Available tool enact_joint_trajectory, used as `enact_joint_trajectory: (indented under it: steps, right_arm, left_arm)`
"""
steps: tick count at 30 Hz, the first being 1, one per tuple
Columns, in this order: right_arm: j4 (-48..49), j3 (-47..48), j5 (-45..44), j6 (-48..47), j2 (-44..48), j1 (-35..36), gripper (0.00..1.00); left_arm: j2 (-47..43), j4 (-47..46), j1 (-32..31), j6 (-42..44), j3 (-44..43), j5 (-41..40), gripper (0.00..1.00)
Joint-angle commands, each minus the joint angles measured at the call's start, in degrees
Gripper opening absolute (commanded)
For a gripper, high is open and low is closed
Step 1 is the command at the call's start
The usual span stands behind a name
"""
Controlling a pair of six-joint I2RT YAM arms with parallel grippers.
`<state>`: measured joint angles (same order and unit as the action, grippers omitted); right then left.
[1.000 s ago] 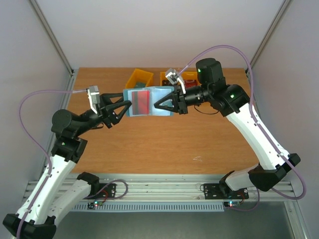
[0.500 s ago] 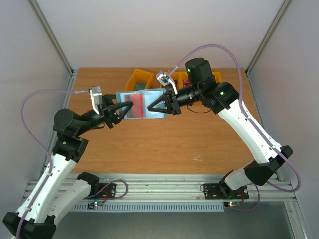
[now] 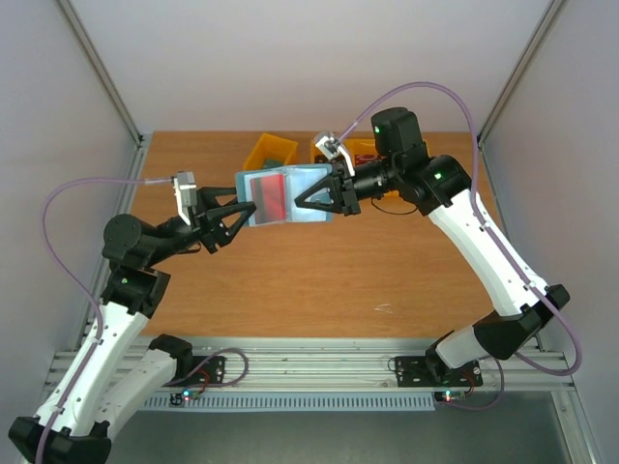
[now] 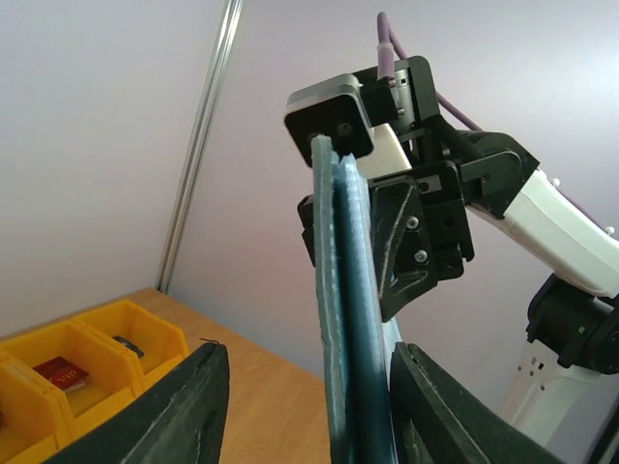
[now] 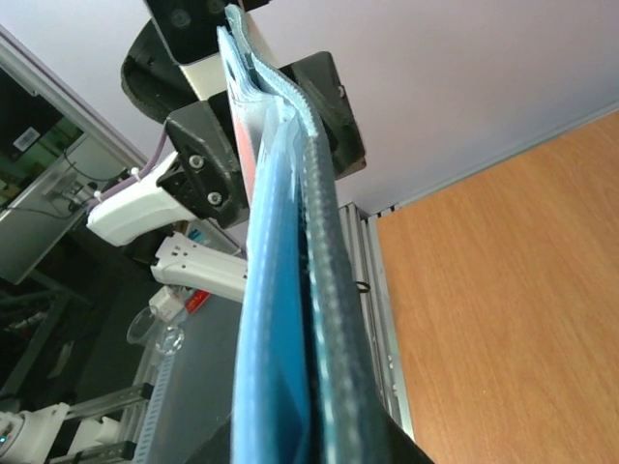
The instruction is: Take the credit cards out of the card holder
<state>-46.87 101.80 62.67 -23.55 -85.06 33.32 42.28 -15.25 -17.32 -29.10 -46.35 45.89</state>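
Your right pincer pinches the holder by its right edge, up above the tabletop. Your left pincer is spread around its left edge, near the red card.

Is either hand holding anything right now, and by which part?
Right hand grips the card holder by its right edge; left hand straddles the left edge, open.
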Motion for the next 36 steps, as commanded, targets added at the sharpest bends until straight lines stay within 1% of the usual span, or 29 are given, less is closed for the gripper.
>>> enact_joint_trajectory:
  steps: [1,9,13,17,22,25,29,32,36]
  right_arm:
    - [-1.8,0.0,2.2,-2.5,2.2,0.1,0.01]
    - [-4.7,0.6,4.1,-4.3,2.7,-0.4,0.01]
    - [-5.8,1.2,4.9,-4.7,2.4,-0.4,0.01]
    - [-4.0,0.3,5.4,-3.3,2.4,-0.4,0.01]
    - [0.3,-1.0,5.1,0.4,2.0,-0.3,0.01]
    - [0.2,-0.6,2.7,1.2,1.5,-0.3,0.01]
    - [-1.7,-0.1,-3.9,0.9,1.5,-0.3,0.01]
    - [-3.2,0.5,-5.9,0.4,1.3,-0.3,0.01]
    - [-5.5,1.5,-7.4,-0.3,0.8,-0.3,0.01]
  left_arm:
    - [-0.6,-2.3,0.5,-0.6,0.9,0.1,0.47]
    - [-0.7,-2.4,2.7,-3.6,1.1,-2.9,0.47]
    - [-0.7,-1.4,3.0,-2.2,0.6,-1.7,0.47]
    - [-0.4,0.6,2.6,-0.9,-0.2,-0.5,0.48]
    - [-0.3,3.5,1.2,2.9,-0.5,0.4,0.48]
    - [-0.5,2.6,0.9,2.0,-0.5,0.5,0.53]
    - [-1.1,0.7,1.4,0.0,-0.1,0.7,0.62]
    - [-1.5,-2.2,2.6,-4.7,0.4,0.8,0.68]
    - [-1.3,-3.9,3.0,-8.3,-0.1,5.5,0.77]
